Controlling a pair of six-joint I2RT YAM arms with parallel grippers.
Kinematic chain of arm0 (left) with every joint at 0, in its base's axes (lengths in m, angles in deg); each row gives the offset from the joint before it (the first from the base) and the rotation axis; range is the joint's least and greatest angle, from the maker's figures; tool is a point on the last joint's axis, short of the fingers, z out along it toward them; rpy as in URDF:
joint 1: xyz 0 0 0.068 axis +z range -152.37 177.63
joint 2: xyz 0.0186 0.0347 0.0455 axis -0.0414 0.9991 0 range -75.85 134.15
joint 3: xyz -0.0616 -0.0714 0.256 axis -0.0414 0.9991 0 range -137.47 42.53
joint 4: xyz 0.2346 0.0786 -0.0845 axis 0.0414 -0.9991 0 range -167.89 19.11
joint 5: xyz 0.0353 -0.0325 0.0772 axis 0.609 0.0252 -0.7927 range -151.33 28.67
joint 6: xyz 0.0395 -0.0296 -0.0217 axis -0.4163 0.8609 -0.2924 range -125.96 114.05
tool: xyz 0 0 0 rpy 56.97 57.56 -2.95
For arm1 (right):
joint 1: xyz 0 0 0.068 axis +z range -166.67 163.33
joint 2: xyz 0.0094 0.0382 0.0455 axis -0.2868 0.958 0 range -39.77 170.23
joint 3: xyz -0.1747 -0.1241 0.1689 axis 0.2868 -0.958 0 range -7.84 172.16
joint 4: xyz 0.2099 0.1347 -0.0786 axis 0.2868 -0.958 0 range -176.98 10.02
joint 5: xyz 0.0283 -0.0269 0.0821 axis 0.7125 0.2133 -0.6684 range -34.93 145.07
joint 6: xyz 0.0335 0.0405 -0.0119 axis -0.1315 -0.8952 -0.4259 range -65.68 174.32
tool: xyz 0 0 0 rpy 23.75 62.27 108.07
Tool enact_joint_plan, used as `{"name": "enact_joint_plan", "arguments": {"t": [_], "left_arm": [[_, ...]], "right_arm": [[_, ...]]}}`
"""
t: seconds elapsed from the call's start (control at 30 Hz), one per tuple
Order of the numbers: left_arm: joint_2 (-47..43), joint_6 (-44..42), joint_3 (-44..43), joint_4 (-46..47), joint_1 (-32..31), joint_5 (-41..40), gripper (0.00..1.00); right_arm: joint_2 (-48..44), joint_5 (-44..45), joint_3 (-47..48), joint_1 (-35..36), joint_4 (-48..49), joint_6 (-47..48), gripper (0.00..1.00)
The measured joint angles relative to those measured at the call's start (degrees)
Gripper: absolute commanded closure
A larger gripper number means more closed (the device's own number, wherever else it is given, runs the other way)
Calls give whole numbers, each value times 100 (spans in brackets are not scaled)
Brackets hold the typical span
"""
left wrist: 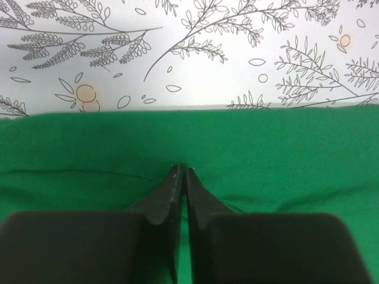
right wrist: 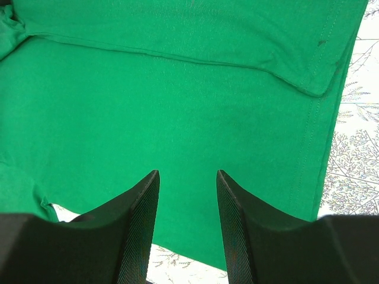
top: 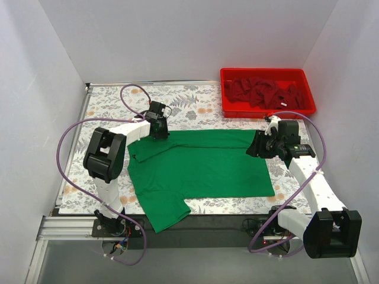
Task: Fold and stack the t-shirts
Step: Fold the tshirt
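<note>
The bright green t-shirt [top: 201, 168] lies spread on the table, its far edge folded over toward the near side. My left gripper [top: 159, 131] is at the shirt's far left corner; in the left wrist view [left wrist: 182, 170] its jaws are shut, with the tips pressed into the green cloth [left wrist: 266, 148]. My right gripper [top: 259, 145] hovers over the shirt's far right edge; in the right wrist view [right wrist: 187, 173] it is open and empty above the green cloth [right wrist: 177, 100]. Dark red t-shirts [top: 266, 92] lie crumpled in the bin.
A red plastic bin [top: 267, 71] stands at the far right corner. The table has a leaf-patterned cover [top: 195, 100]. White walls close in the left, back and right sides. The shirt's near sleeve hangs over the dark front edge [top: 213, 222].
</note>
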Motion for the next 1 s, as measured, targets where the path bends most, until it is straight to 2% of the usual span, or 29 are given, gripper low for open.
{"name": "enact_joint_plan", "arguments": {"t": [0.07, 0.23, 0.63, 1.0], "left_arm": [[-2, 20, 15, -22, -28, -17, 100], [-111, 92, 61, -181, -125, -133, 100], [-1110, 581, 568, -619, -400, -245, 100], [-1488, 1443, 1438, -748, -863, 380, 96]], "right_arm": [[0, -20, 0, 0, 0, 2, 57], [2, -55, 0, 0, 0, 50, 57], [2, -162, 0, 0, -2, 146, 58], [17, -289, 0, 0, 0, 170, 58]]}}
